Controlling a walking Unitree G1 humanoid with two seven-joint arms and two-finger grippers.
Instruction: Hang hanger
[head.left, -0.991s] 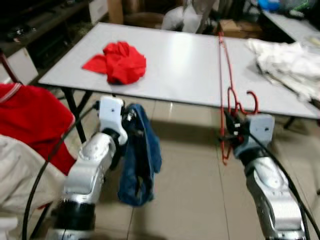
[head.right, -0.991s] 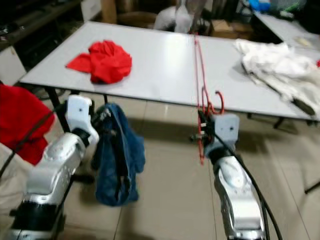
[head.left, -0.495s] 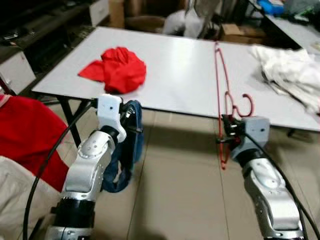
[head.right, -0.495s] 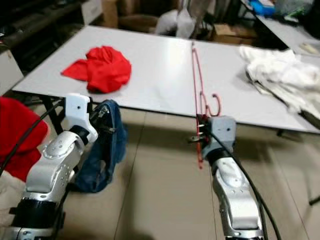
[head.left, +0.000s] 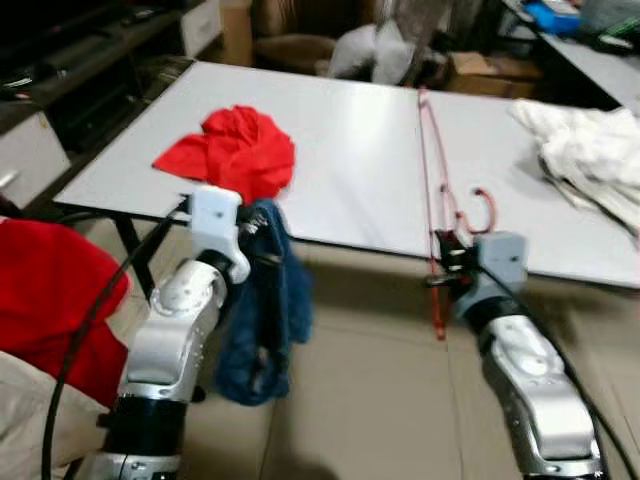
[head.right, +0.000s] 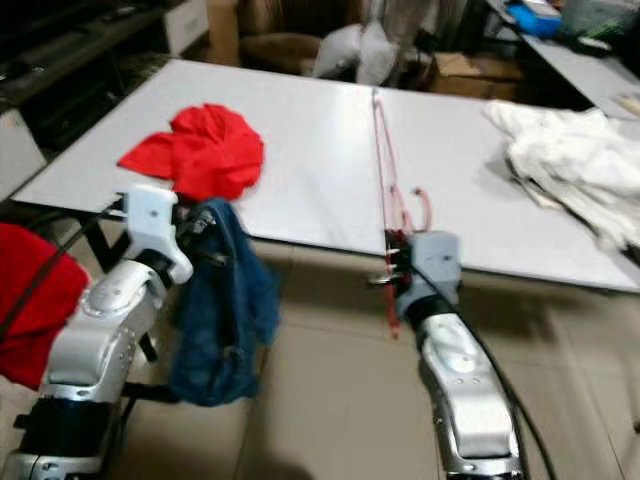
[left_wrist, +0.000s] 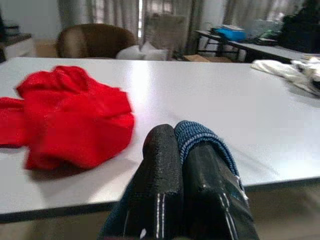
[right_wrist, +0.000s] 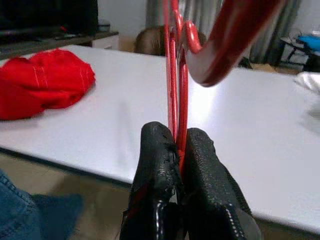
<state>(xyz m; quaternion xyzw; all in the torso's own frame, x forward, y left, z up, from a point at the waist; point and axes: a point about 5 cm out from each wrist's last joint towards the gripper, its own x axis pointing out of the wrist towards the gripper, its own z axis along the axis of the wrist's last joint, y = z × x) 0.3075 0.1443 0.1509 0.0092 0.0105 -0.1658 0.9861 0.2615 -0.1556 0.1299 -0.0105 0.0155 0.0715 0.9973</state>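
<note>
A red hanger (head.left: 428, 160) stands edge-on before the table's front edge, its hook (head.left: 483, 200) curling to the right. My right gripper (head.left: 447, 262) is shut on the hanger's lower part; in the right wrist view the two black fingers (right_wrist: 160, 165) pinch the red wires (right_wrist: 176, 100). A blue denim garment (head.left: 262, 300) hangs from my left gripper (head.left: 256, 232), which is shut on its fabric (left_wrist: 200, 137) just short of the table edge.
The white table (head.left: 340, 140) carries a crumpled red cloth (head.left: 235, 150) at its left and a white cloth pile (head.left: 590, 160) at its right. Red and beige fabric (head.left: 50, 290) lies at my near left. Tiled floor (head.left: 370, 400) spreads below. A chair and boxes stand behind the table.
The camera has come closer to the table. Both arms moved forward with it; the denim garment swung under the left gripper.
</note>
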